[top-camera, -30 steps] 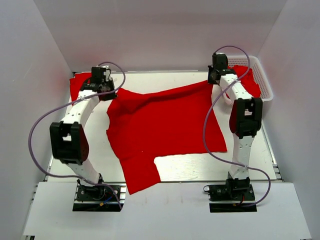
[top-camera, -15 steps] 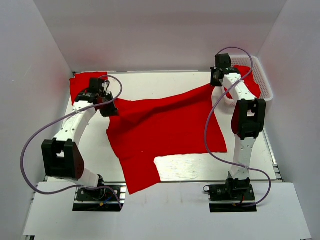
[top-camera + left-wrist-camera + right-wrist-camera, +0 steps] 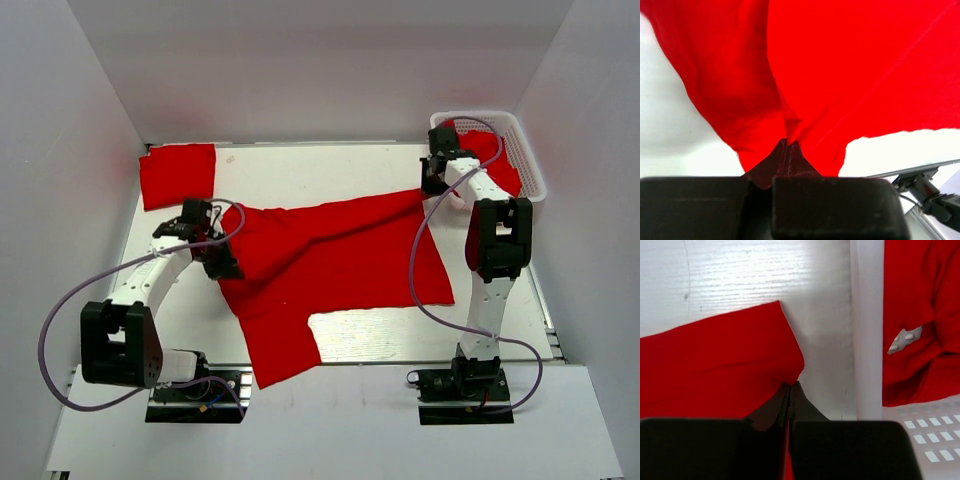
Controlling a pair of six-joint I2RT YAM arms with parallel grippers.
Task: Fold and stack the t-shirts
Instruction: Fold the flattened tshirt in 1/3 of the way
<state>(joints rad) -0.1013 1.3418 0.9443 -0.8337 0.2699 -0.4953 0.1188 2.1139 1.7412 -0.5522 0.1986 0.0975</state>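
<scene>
Well, crumpled red t-shirts [image 3: 505, 170] lie inside the white lattice basket [image 3: 531, 160].

The tabletop [image 3: 370, 335] is carrying a spread shirt [image 3: 330, 260] mid-frame, a folded shirt [image 3: 178, 175] upper left, and a basket [image 3: 530, 160] upper right.

- A corner of a plain bright red cloth t-shirt [image 3: 710, 365] is pinched by the closed black right gripper [image 3: 790, 386], just left of the white plastic lattice basket [image 3: 866, 330].
- Crumpled red cloth [image 3: 920, 300] is seen inside that basket.
</scene>
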